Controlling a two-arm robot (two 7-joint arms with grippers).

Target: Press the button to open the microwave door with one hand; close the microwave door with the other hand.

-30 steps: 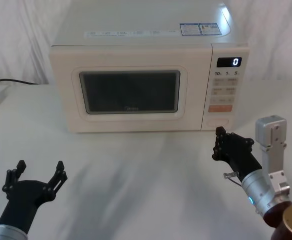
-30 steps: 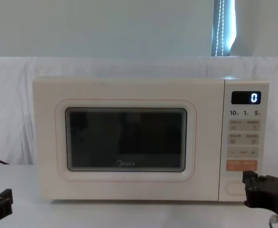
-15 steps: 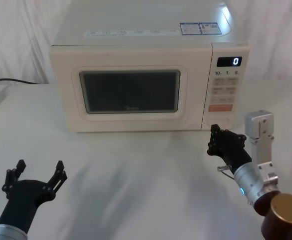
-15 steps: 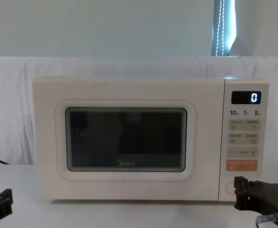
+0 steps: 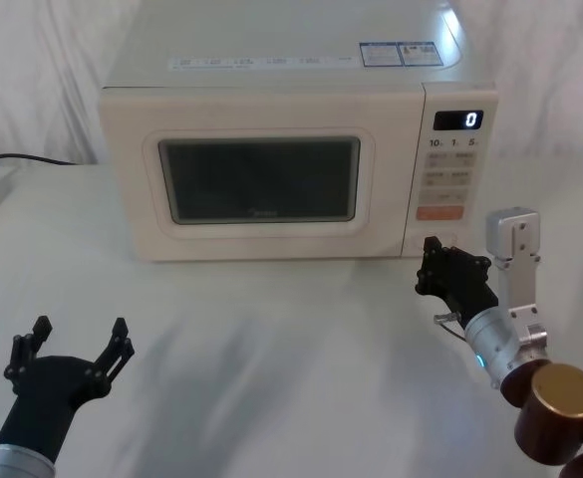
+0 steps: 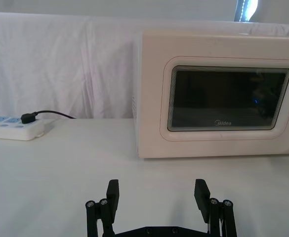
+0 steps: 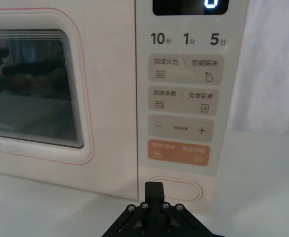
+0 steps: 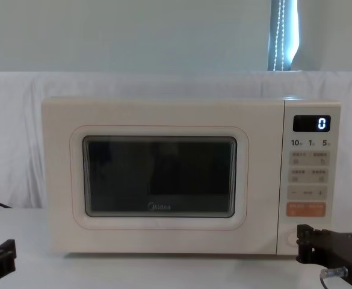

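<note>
My right gripper (image 7: 154, 190), fingers pinched together, points at the smooth pill-shaped cream button (image 7: 176, 189). The glossy microwave door (image 5: 259, 179) is closed. My left gripper (image 5: 77, 349) hovers wide.

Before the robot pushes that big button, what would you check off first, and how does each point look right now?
1. Right claw lined up with the button: ok, its tip sits right in front of it.
2. Right claw shut to a single tip for pressing: ok.
3. Tip already touching the button: cannot tell.
4. Microwave door shut and flush: ok.
5. Left claw out of the door's swing path: ok, it hovers open, low and well in front of the microwave.
6. Microwave powered: ok, the display shows 0.
</note>
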